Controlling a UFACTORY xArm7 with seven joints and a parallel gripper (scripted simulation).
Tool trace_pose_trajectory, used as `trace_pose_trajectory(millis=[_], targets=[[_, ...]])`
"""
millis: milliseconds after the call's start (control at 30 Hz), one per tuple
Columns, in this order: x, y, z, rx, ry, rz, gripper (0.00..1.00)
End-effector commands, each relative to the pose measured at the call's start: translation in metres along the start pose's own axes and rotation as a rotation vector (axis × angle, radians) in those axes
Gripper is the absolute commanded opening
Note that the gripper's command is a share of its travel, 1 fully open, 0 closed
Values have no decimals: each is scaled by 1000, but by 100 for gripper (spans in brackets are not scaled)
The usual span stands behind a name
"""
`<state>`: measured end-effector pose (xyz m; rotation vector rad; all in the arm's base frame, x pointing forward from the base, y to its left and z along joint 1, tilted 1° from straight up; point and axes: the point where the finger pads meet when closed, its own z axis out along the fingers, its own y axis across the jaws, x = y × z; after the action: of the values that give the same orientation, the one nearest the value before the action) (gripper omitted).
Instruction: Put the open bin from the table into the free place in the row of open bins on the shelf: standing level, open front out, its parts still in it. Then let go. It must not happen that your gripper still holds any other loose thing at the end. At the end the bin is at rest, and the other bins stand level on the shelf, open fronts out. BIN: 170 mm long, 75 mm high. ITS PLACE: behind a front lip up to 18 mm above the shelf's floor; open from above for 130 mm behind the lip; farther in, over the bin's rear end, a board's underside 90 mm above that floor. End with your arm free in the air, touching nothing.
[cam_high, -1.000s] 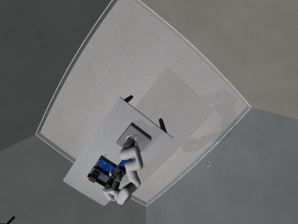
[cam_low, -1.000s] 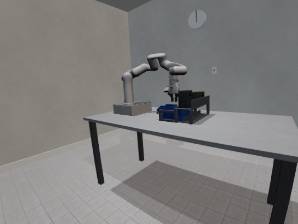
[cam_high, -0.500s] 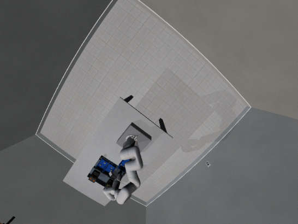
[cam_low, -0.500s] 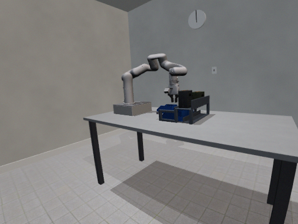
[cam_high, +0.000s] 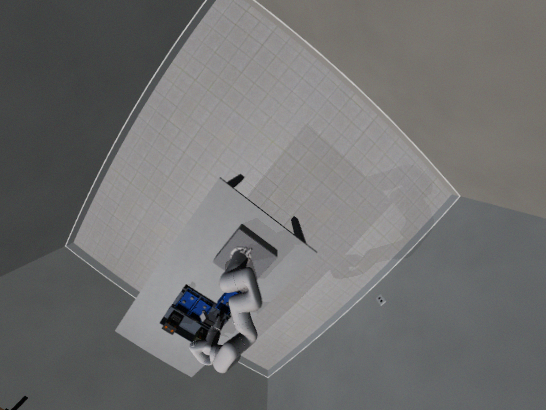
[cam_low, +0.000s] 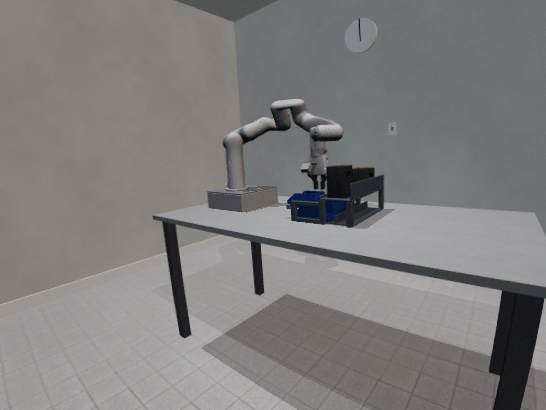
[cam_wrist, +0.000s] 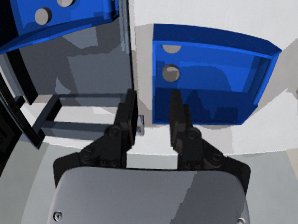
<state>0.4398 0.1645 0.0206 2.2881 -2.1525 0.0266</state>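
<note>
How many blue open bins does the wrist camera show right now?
2. One blue open bin sits upper left beside the dark shelf frame; the other blue open bin lies on the table, right of the gripper. More may be hidden.
</note>
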Motion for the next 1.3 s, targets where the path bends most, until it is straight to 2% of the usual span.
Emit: trace_pose_trajectory(millis=[0,133,533,700,1100,1267], targets=[[0,-1,0,3,-1,0,33],[0,-1,8,3,-1,0,33],[0,-1,8,3,-1,0,33],[0,-1,18,3,-1,0,33],[0,-1,18,3,-1,0,33],[0,-1,28,3,-1,0,33]])
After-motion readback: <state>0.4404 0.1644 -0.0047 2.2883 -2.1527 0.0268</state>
